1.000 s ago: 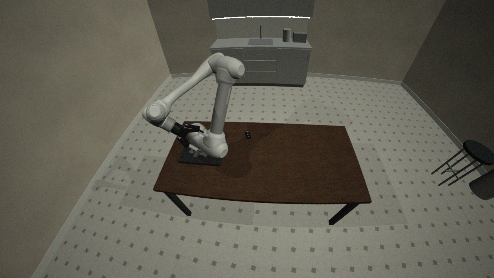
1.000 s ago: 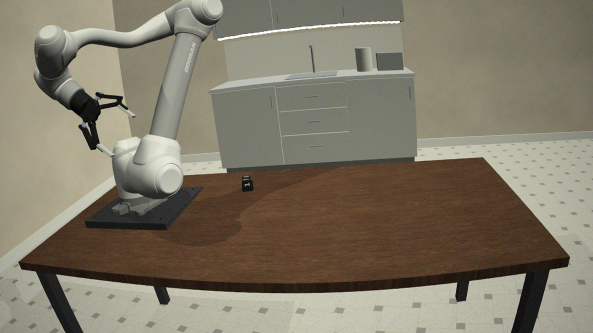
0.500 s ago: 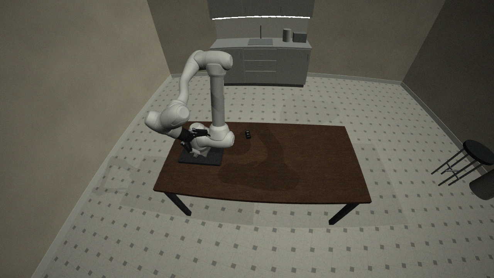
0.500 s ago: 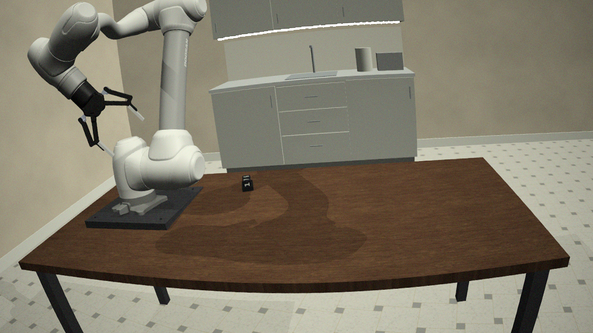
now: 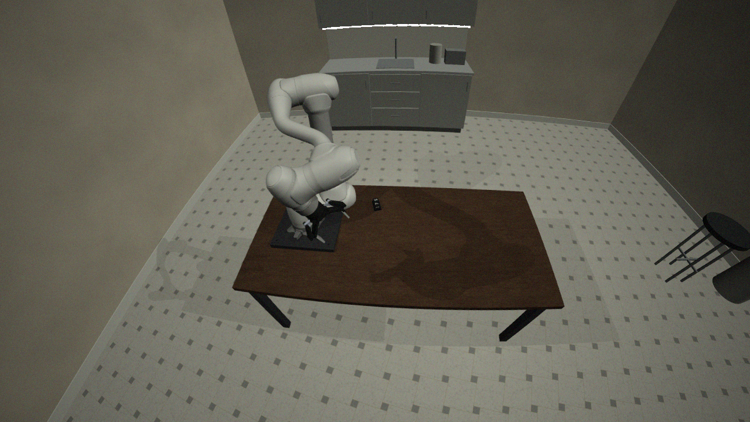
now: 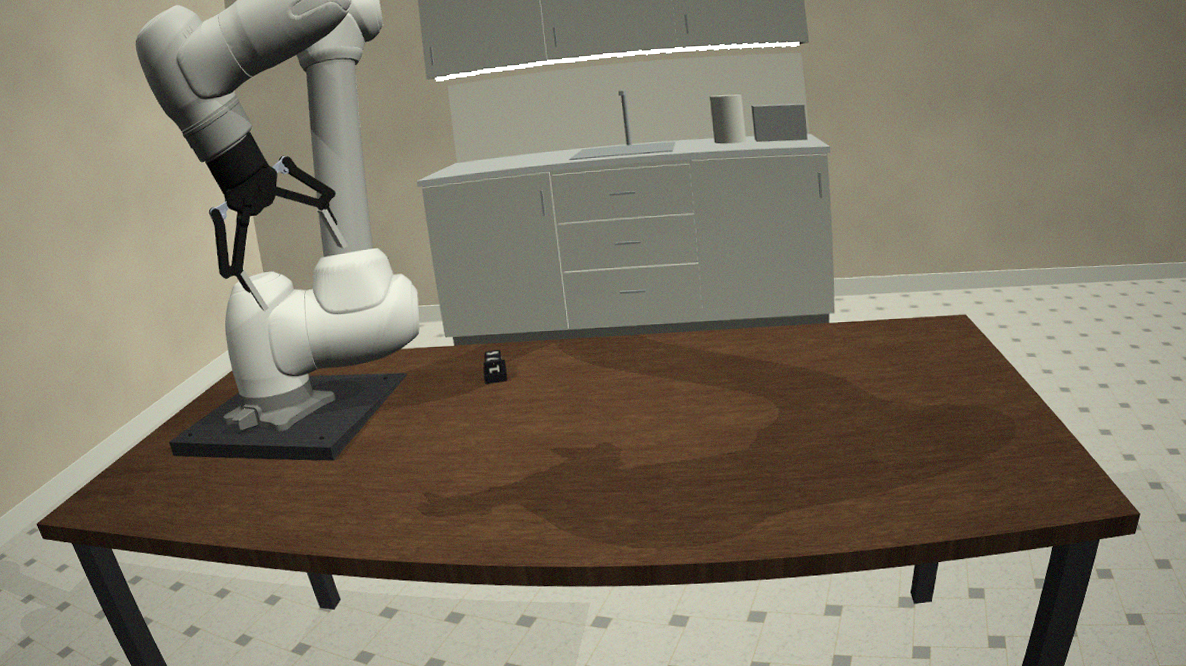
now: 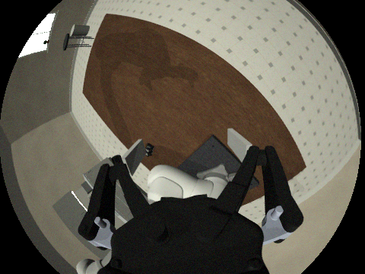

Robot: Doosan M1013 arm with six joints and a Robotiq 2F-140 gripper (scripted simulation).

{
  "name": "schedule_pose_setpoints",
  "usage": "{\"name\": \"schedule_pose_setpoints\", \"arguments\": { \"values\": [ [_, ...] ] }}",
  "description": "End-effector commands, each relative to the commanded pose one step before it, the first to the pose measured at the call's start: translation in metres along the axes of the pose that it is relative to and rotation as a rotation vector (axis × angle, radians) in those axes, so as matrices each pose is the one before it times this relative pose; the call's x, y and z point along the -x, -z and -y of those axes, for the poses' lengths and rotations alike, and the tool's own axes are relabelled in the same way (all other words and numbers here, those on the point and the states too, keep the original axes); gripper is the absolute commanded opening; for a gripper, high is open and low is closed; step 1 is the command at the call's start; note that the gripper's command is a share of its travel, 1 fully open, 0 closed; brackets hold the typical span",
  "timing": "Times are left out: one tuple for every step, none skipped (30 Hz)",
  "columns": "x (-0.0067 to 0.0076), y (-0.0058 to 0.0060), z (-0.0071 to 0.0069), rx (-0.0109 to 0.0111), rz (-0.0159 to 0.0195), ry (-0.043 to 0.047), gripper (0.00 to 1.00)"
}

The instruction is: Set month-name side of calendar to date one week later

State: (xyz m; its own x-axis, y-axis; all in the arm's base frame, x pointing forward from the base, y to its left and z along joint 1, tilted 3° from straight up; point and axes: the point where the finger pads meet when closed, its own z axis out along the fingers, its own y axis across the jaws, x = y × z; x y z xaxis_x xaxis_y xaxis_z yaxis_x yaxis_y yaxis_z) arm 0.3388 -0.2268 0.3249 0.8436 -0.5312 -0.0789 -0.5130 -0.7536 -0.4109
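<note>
The small dark calendar block set (image 6: pixel 494 365) stands on the brown table near its back edge, to the right of the arm's base plate. It also shows in the top view (image 5: pixel 376 204) and as a tiny dark block in the wrist view (image 7: pixel 149 148). Its digits are too small to read. My gripper (image 6: pixel 294 263) is open and empty. It hangs high above the arm's own base, well to the left of the calendar. In the top view the gripper (image 5: pixel 326 223) is over the base plate. In the wrist view the gripper (image 7: pixel 185 149) has its fingers spread wide.
The arm's white base stands on a dark plate (image 6: pixel 288 416) at the table's left end. A kitchen counter (image 6: pixel 626 230) stands behind the table. A black stool (image 5: pixel 708 241) stands to the right on the tiled floor.
</note>
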Motion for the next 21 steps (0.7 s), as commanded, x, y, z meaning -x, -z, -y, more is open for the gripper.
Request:
{"name": "schedule_pose_setpoints", "arguments": {
  "values": [
    [-0.03574,-0.01103,0.02699,0.09339,0.05753,0.07065,1.00],
    [-0.01396,-0.00338,0.01330,0.03062,0.01004,0.03145,1.00],
    [0.00000,0.00000,0.00000,0.00000,0.00000,0.00000,1.00],
    [-0.01420,-0.00324,0.01422,0.03011,0.00800,0.03183,1.00],
    [0.00000,0.00000,0.00000,0.00000,0.00000,0.00000,1.00],
    [-0.01436,-0.00309,0.01512,0.02950,0.00599,0.03211,1.00],
    [0.00000,0.00000,0.00000,0.00000,0.00000,0.00000,1.00],
    [-0.01447,-0.00291,0.01599,0.02877,0.00406,0.03229,1.00],
    [0.00000,0.00000,0.00000,0.00000,0.00000,0.00000,1.00],
    [-0.01451,-0.00271,0.01681,0.02794,0.00220,0.03236,1.00],
    [0.00000,0.00000,0.00000,0.00000,0.00000,0.00000,1.00],
    [0.00000,0.00000,0.00000,0.00000,0.00000,0.00000,1.00],
    [-0.01448,-0.00249,0.01759,0.02703,0.00042,0.03234,1.00],
    [-0.01440,-0.00226,0.01830,0.02603,-0.00125,0.03222,1.00],
    [0.00000,0.00000,0.00000,0.00000,0.00000,0.00000,1.00],
    [-0.01425,-0.00202,0.01895,0.02497,-0.00282,0.03201,1.00],
    [0.00000,0.00000,0.00000,0.00000,0.00000,0.00000,1.00],
    [-0.01406,-0.00176,0.01953,0.02385,-0.00427,0.03170,1.00],
    [0.00000,0.00000,0.00000,0.00000,0.00000,0.00000,1.00],
    [-0.01381,-0.00150,0.02003,0.02269,-0.00560,0.03130,1.00],
    [0.00000,0.00000,0.00000,0.00000,0.00000,0.00000,1.00]
  ]
}}
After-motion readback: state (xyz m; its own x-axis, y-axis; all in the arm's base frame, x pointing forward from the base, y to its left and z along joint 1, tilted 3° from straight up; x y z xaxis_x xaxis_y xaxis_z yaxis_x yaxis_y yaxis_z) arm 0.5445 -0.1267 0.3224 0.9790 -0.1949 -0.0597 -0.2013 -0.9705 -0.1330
